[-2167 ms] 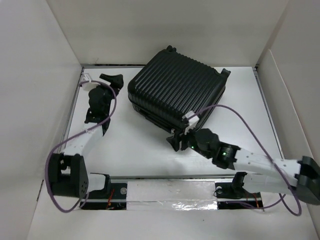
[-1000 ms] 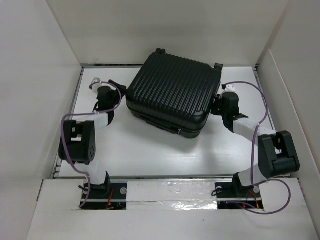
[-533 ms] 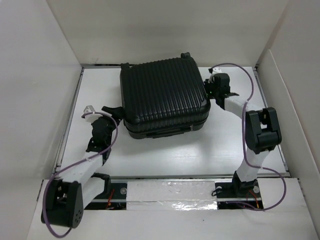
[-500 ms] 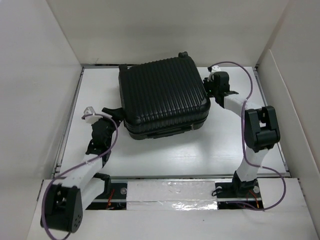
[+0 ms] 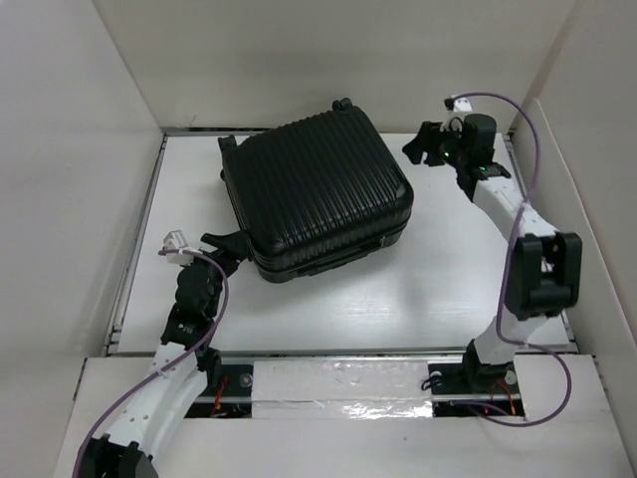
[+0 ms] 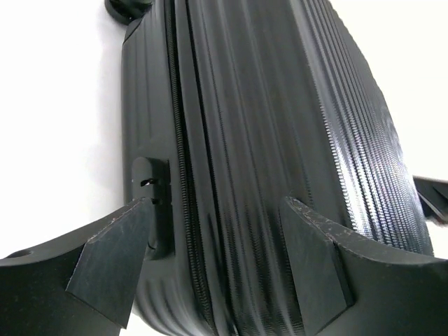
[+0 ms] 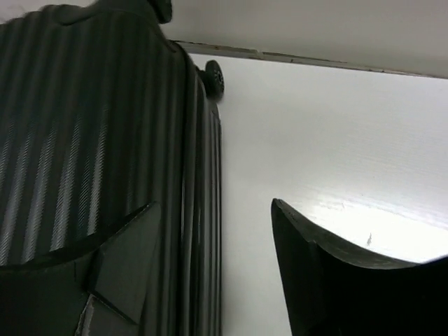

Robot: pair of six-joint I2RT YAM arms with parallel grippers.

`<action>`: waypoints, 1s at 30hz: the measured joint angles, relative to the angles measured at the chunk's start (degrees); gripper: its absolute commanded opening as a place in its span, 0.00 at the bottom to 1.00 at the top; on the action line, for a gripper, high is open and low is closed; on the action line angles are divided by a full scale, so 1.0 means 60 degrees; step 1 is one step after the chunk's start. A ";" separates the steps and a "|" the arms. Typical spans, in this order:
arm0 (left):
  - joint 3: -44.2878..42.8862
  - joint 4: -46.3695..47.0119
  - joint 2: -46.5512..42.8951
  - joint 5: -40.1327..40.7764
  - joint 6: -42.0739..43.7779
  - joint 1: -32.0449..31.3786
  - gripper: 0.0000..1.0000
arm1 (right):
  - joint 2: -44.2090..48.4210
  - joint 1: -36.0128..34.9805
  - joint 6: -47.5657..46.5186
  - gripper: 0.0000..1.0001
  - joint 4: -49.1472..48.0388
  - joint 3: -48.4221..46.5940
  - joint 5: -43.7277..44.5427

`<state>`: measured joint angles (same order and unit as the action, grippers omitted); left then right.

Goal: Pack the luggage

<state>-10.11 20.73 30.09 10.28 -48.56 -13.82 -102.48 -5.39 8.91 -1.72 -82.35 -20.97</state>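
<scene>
The luggage [image 5: 317,194] is a black ribbed hard-shell suitcase, lying closed and flat in the middle of the white table, turned at an angle. My left gripper [image 5: 227,246] is open at its near left corner; in the left wrist view [image 6: 217,252] the suitcase's zipper seam [image 6: 183,175] lies between the fingers. My right gripper [image 5: 426,146] is open near the far right corner, raised off the table. In the right wrist view [image 7: 210,280] the suitcase side [image 7: 105,133] and a caster wheel [image 7: 213,78] show at left.
White walls [image 5: 90,119] enclose the table on the left, back and right. A raised white ledge [image 5: 338,383] with the arm bases runs along the near edge. Purple cables [image 5: 523,129] hang from both arms.
The suitcase has turned further anticlockwise and shifted slightly left. My right gripper has lifted away to the far right. My left gripper has moved nearer, staying at the near left corner.
</scene>
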 measured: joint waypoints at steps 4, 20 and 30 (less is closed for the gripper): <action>-0.0131 -0.0142 -0.0080 0.0266 -0.0076 -0.0062 0.71 | 0.2492 0.0291 0.0044 0.04 -0.0688 0.2233 -0.0423; 0.0124 -0.0055 0.0455 0.0965 -0.0885 0.0885 0.27 | 0.8852 -0.3672 0.0226 0.38 -0.3024 1.0743 0.2218; 0.0120 0.0448 0.2127 -0.0011 -0.0364 0.0885 0.36 | 0.6750 -0.3909 0.0047 0.47 -0.3803 1.0360 0.2561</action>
<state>-9.39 23.42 42.85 10.22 -50.74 -8.51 -61.98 -28.84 9.19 -24.53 -20.18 -5.61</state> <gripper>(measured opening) 0.350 0.470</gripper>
